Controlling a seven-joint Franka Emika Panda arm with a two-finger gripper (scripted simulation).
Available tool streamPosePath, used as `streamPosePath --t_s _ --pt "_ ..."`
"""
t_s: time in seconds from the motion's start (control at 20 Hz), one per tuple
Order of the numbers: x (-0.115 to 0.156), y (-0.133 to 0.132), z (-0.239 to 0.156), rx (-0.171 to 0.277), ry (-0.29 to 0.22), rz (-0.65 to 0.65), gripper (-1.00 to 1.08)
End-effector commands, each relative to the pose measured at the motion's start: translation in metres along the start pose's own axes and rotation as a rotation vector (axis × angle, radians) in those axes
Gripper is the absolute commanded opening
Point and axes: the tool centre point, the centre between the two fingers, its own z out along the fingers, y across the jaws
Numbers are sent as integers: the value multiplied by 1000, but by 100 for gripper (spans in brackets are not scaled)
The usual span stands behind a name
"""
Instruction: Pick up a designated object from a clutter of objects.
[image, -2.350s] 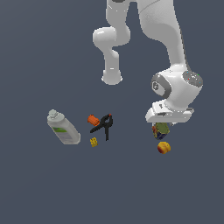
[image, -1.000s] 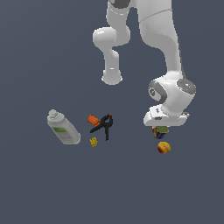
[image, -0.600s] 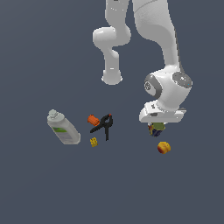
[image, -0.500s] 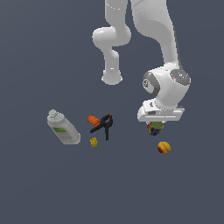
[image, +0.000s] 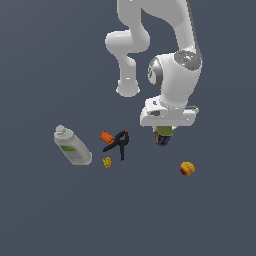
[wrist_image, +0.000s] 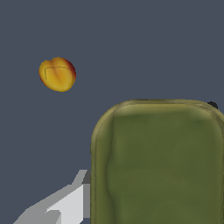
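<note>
Seen from the exterior view, the gripper (image: 164, 134) clamps the can (image: 163, 136), held just under the white hand. Toward the exterior view's left lie a black clamp (image: 118, 144), yellow block (image: 107, 162) and white bottle (image: 72, 146); a fruit (image: 187, 169) sits lower right. Through the wrist view, the can's olive-green top (wrist_image: 159, 162) looms close, the fruit (wrist_image: 57, 74) well apart.

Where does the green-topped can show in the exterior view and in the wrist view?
Exterior view: the can hangs just under the gripper, toward the exterior view's right of the black clamp.
Wrist view: the can's olive top fills much of the picture, very near.
Shared landmark: the yellow-red fruit.
</note>
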Motion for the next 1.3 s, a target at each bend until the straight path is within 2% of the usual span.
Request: streamPosePath --t_s 0.0,1.0,1.25 --pt "-1 23 -25 2 4 0 -100" --pt "-11 209 -207 4 4 1 -100" --pt "-11 248 -245 1 4 1 -100"
